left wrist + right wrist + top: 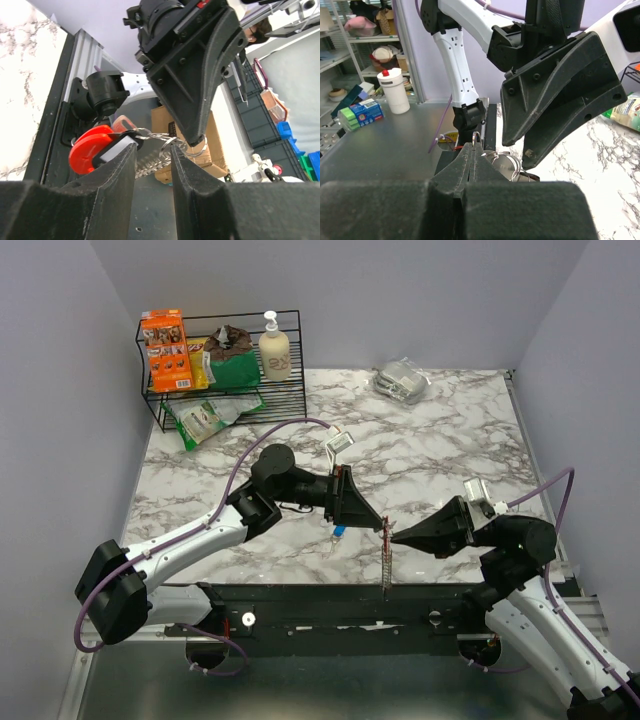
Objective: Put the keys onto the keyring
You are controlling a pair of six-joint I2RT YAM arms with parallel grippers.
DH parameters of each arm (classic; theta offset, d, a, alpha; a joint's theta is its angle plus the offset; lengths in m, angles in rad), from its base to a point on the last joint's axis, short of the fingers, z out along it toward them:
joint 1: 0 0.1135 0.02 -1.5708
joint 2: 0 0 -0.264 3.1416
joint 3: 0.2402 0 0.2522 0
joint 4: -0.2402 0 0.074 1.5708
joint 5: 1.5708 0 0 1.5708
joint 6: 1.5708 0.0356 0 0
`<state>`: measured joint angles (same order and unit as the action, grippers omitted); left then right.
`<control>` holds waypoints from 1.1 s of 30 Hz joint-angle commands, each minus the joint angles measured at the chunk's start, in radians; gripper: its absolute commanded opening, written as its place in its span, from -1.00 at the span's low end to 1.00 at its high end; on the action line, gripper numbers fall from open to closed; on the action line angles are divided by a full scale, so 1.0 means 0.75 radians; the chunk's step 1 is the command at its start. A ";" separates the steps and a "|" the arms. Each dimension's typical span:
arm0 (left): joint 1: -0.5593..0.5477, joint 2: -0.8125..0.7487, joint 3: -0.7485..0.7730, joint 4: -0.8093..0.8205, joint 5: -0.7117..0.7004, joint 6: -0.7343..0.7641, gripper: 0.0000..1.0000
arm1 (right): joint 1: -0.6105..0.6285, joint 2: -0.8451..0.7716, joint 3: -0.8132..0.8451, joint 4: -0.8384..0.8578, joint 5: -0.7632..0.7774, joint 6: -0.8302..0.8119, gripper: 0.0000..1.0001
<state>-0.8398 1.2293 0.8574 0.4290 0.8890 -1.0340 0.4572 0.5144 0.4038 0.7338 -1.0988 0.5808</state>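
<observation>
Keyring: it hangs off the tip of your right gripper, over the near edge of the table, with the chain dropping straight down.
Keyring look: a short silver chain with small rings at the top. From the left wrist, a red clip sits to one side of it.
Blue-headed key: from above it shows just below your left gripper. You cannot tell whether it lies on the marble or hangs.
Right gripper: your fingers are pressed together, with a ring of the keyring pinched at the very tip.
Left gripper: your jaws stand partly apart, with a clear gap and nothing seen clamped. Its tip is just beside the right one.
Table: white marble pattern with grey veins, and a black rail along the near edge.
Wire rack: back left corner, holding an orange box, green bags and a pump bottle.
Shiny packet: at the back right, well apart from both arms.
Walls: plain pale lilac on three sides.
</observation>
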 commanded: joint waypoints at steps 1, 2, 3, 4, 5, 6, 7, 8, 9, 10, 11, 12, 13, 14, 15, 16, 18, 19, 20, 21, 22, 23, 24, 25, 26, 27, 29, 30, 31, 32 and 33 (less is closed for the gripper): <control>-0.017 0.007 0.019 0.091 0.048 -0.033 -0.21 | 0.006 -0.017 0.032 -0.005 0.042 -0.022 -0.99; -0.019 0.005 0.023 0.095 0.050 -0.029 -0.23 | 0.004 -0.017 0.032 -0.005 0.042 -0.024 -0.99; -0.019 0.005 0.025 0.095 0.048 -0.029 -0.26 | 0.006 -0.017 0.032 -0.007 0.042 -0.024 -0.99; -0.022 0.007 0.027 0.095 0.052 -0.026 -0.27 | 0.006 -0.019 0.032 -0.007 0.044 -0.024 -0.99; -0.026 0.007 0.033 0.093 0.056 -0.024 -0.29 | 0.006 -0.017 0.032 -0.009 0.044 -0.024 -0.99; -0.028 0.007 0.033 0.097 0.058 -0.024 -0.34 | 0.006 -0.021 0.030 -0.011 0.046 -0.026 -0.99; -0.028 0.007 0.033 0.095 0.064 -0.022 -0.35 | 0.006 -0.019 0.030 -0.015 0.048 -0.028 -0.99; -0.032 0.007 0.035 0.095 0.064 -0.022 -0.36 | 0.006 -0.021 0.030 -0.017 0.050 -0.032 -0.99; -0.032 0.005 0.035 0.095 0.066 -0.018 -0.37 | 0.004 -0.023 0.032 -0.019 0.052 -0.034 -0.99; -0.034 0.001 0.031 0.097 0.072 -0.016 -0.37 | 0.006 -0.023 0.032 -0.021 0.056 -0.034 -0.99; -0.036 -0.001 0.031 0.095 0.075 -0.016 -0.38 | 0.004 -0.025 0.032 -0.023 0.056 -0.036 -0.99; -0.036 -0.007 0.029 0.095 0.075 -0.016 -0.38 | 0.006 -0.025 0.034 -0.023 0.058 -0.038 -0.99; -0.038 -0.013 0.027 0.097 0.077 -0.014 -0.38 | 0.006 -0.025 0.034 -0.025 0.058 -0.038 -0.99; -0.038 -0.015 0.027 0.091 0.075 -0.012 -0.40 | 0.006 -0.025 0.034 -0.027 0.060 -0.038 -0.99; -0.038 -0.021 0.027 0.085 0.073 -0.010 -0.43 | 0.006 -0.025 0.034 -0.027 0.062 -0.040 -0.99; -0.038 -0.021 0.025 0.085 0.072 -0.008 -0.44 | 0.006 -0.025 0.034 -0.025 0.062 -0.040 -0.99; -0.038 -0.023 0.023 0.083 0.066 -0.008 -0.49 | 0.006 -0.025 0.036 -0.023 0.064 -0.038 -0.99; -0.038 -0.023 0.021 0.085 0.064 -0.008 -0.51 | 0.006 -0.023 0.038 -0.023 0.060 -0.038 -0.99; -0.038 -0.021 0.021 0.085 0.064 -0.008 -0.53 | 0.006 -0.023 0.038 -0.023 0.060 -0.038 -0.99; -0.038 -0.017 0.023 0.087 0.066 -0.010 -0.55 | 0.006 -0.023 0.040 -0.023 0.058 -0.038 -0.99; -0.038 -0.015 0.025 0.087 0.062 -0.010 -0.58 | 0.006 -0.021 0.040 -0.023 0.058 -0.036 -0.99; -0.038 -0.011 0.029 0.091 0.062 -0.008 -0.59 | 0.006 -0.023 0.040 -0.023 0.058 -0.036 -0.99; -0.038 -0.007 0.031 0.091 0.062 -0.010 -0.60 | 0.006 -0.021 0.040 -0.023 0.056 -0.036 -0.99; -0.038 -0.007 0.035 0.091 0.060 -0.006 -0.62 | 0.006 -0.021 0.040 -0.023 0.054 -0.034 -0.99; -0.038 -0.003 0.039 0.091 0.060 -0.006 -0.63 | 0.006 -0.019 0.040 -0.023 0.050 -0.034 -0.99; -0.038 0.003 0.043 0.093 0.056 -0.002 -0.67 | 0.006 -0.021 0.040 -0.023 0.050 -0.034 -0.99; -0.038 0.005 0.049 0.101 0.048 -0.002 -0.74 | 0.006 -0.019 0.040 -0.023 0.046 -0.032 -0.99; -0.038 0.005 0.049 0.101 0.048 0.004 -0.84 | 0.006 -0.019 0.038 -0.023 0.046 -0.032 -0.99; -0.038 0.007 0.053 0.101 0.046 0.008 -0.90 | 0.006 -0.019 0.036 -0.025 0.046 -0.032 -0.99; -0.038 0.003 0.059 0.099 0.044 0.012 -0.98 | 0.006 -0.019 0.036 -0.029 0.044 -0.038 -0.99; -0.038 -0.003 0.064 0.093 0.042 0.020 -1.00 | 0.006 -0.021 0.036 -0.035 0.044 -0.042 -0.99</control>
<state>-0.8642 1.2297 0.8616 0.4805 0.9127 -1.0412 0.4572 0.5083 0.4038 0.7071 -1.0817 0.5663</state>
